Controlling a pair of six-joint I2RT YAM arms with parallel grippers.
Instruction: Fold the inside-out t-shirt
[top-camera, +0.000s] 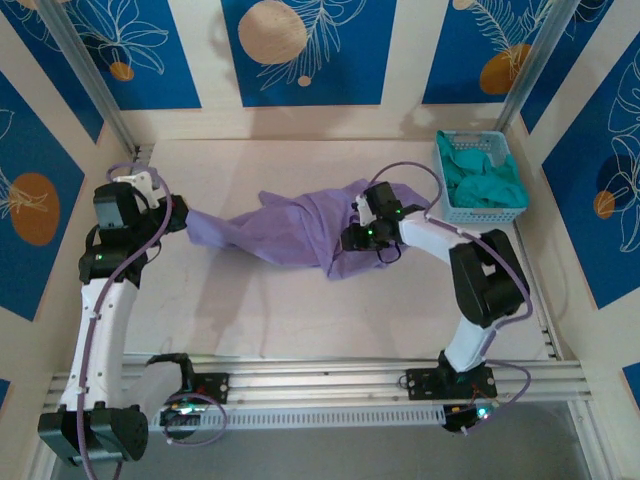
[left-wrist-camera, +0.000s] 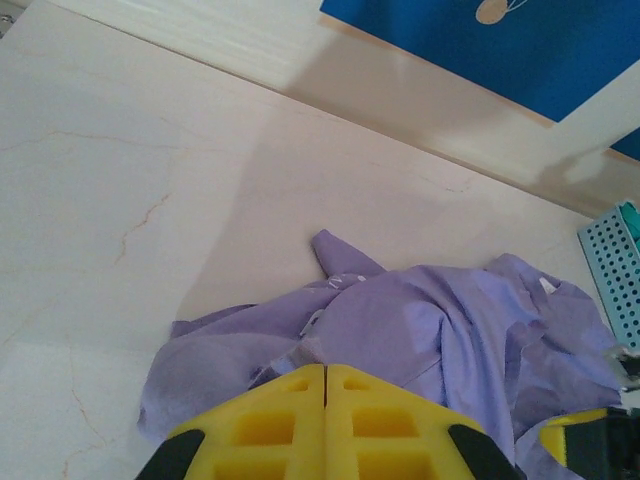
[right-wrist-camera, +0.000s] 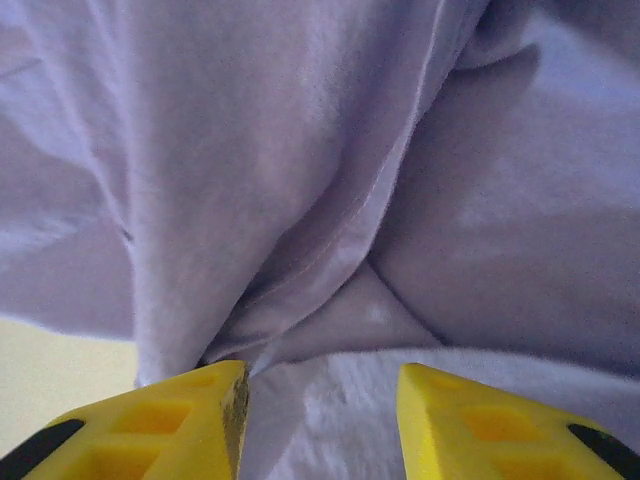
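My left gripper (left-wrist-camera: 325, 372): yellow ribbed fingers pressed flat together, likely pinching thin edge of inside-out t-shirt (top-camera: 285, 232); cloth at tips hard to see. Soft lavender cotton, crumpled, drawn into long rumpled band across middle of pale table (top-camera: 300, 310). My right gripper (right-wrist-camera: 320, 370): fingers spread apart, nosed into bunched folds, stitched seam running between them.

Soft cloth, smooth surface, hard plastic
The t-shirt (top-camera: 300, 232) is matt, creased woven cloth; the tabletop (top-camera: 300, 320) is smooth and faintly veined; the right tool (right-wrist-camera: 320, 372) is matt yellow plastic.
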